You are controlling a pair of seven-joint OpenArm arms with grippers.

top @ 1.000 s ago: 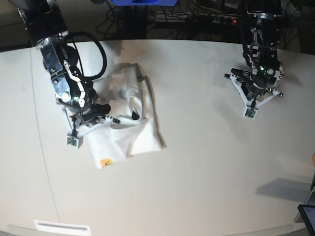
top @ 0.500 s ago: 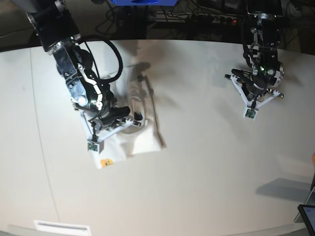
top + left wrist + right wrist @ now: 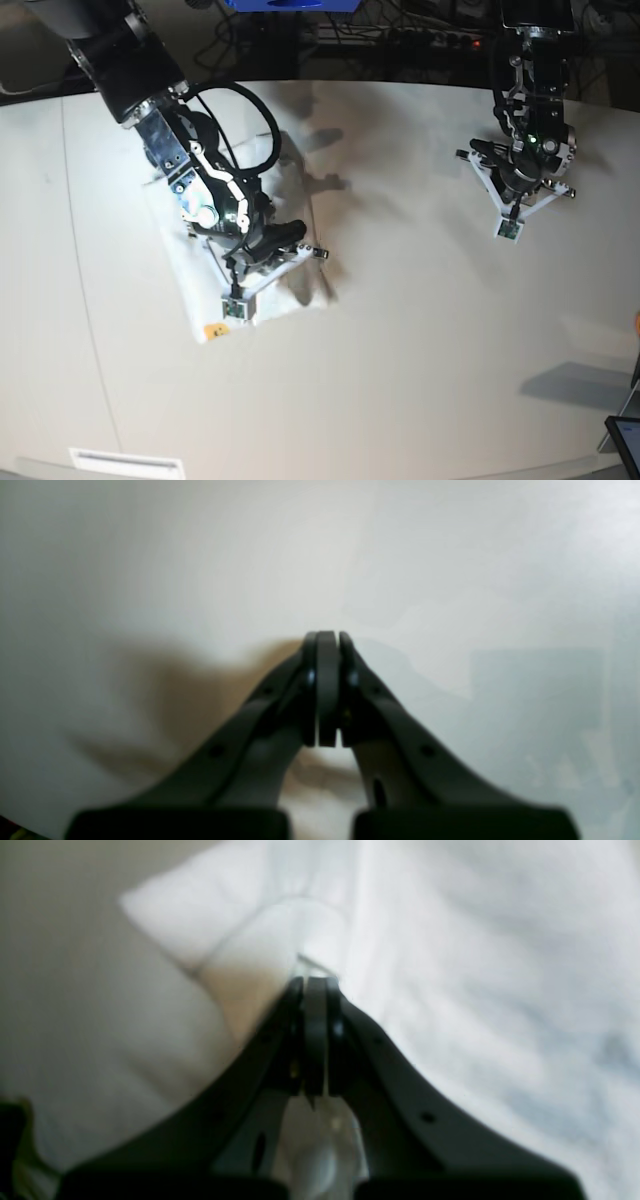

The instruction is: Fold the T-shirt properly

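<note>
**Fold partly made, right arm carrying a pinched edge across the shirt**

The right gripper [image 3: 315, 982] has its jaws pressed together on a thin fold of white cloth: in the right wrist view fabric bunches at the tips and shows again below, between the arms of the jaws. That cloth belongs to the large white cotton T-shirt [image 3: 205, 300], which lies on the pale, matt bench [image 3: 420, 330] on the base view's left side, mostly beneath the right arm. The left gripper [image 3: 327, 640] has its jaws fully together with nothing between them, and hangs low over bare bench well apart from the garment.

Around the right arm the shirt shows as a compact, roughly rectangular bundle, plain side up, with a small yellow-orange patch of print [image 3: 214, 329] peeping out at its near corner. The sleeves are not spread out, so at least one fold looks to be already made, and the pinched edge appears to be part-way over the body of the shirt.

What seems left: laying that edge flat, letting it go, and squaring the bundle, whose right edge looks rumpled and uneven. Whether another fold is needed cannot be judged while the arm hides the middle.
</note>
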